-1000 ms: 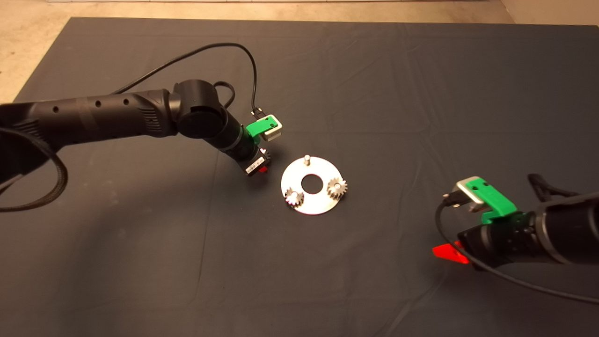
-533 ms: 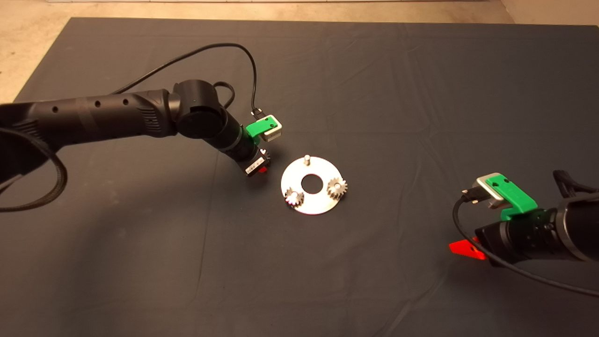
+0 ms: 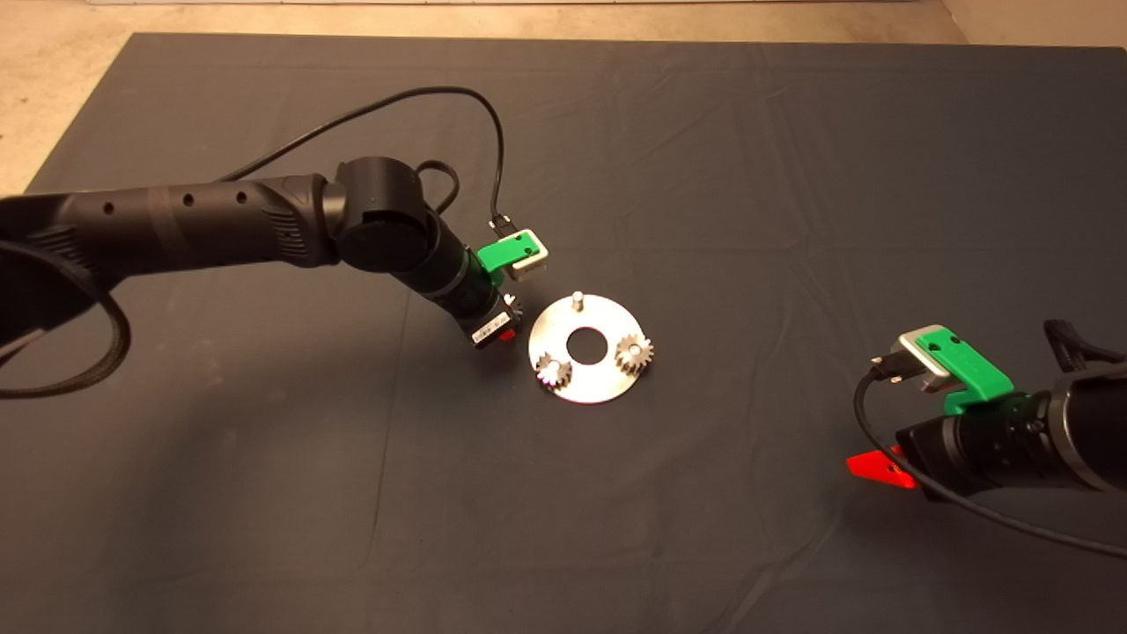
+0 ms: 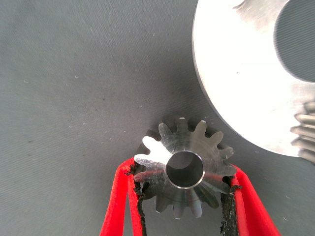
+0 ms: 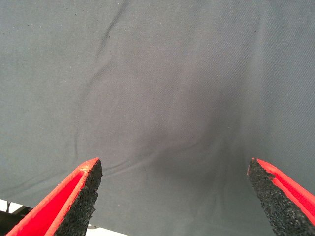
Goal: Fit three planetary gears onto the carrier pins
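The shiny round disc point(image 3: 588, 380) with a large centre hole lies mid-mat. Two planetary gears sit on its pins, one at the near left point(image 3: 554, 370) and one at the right point(image 3: 632, 352). The far pin point(image 3: 578, 299) stands bare. My left gripper point(image 3: 504, 321) is just left of the disc, shut on the third gear point(image 4: 184, 169), held by its toothed rim between the pads. The disc's edge point(image 4: 231, 93) shows beside the held gear. My right gripper point(image 3: 872, 465) is open and empty at the mat's right, over bare mat point(image 5: 177, 98).
The dark mat point(image 3: 704, 176) covers the table, with creases in the cloth. A black cable point(image 3: 405, 106) loops from the left wrist. Bare floor shows along the far and far-left edges.
The left gripper has moved right toward the disc with the gear in it. The right gripper drew back to the right and then stopped. The disc and its two gears have not moved.
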Motion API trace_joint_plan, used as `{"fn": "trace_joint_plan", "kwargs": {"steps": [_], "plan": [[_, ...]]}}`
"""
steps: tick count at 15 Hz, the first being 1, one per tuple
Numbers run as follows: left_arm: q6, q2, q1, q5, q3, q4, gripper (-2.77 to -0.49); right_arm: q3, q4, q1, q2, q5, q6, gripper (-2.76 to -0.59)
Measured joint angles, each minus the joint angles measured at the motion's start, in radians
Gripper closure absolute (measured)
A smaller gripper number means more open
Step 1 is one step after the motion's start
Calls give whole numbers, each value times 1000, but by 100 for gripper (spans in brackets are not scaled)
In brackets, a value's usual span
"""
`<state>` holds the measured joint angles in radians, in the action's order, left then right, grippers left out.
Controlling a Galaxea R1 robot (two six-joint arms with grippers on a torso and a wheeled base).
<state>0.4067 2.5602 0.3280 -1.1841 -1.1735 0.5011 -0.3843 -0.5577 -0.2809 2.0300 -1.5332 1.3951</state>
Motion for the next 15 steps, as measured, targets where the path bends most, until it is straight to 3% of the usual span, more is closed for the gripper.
{"fn": "trace_joint_plan", "kwargs": {"steps": [1,4,8,10,15], "plan": [[7,-1,14,-19,13,0,-59,0,0,0,0,-1,0,-220],[26,-1,41,-29,34,1,-59,0,0,0,1,0,0,-220],[70,9,52,-31,67,0,-59,0,0,0,1,-1,0,-220],[90,39,58,-36,68,0,-58,0,0,0,5,1,0,-220],[106,97,58,-27,67,0,-57,0,0,0,15,0,0,-220]]}}
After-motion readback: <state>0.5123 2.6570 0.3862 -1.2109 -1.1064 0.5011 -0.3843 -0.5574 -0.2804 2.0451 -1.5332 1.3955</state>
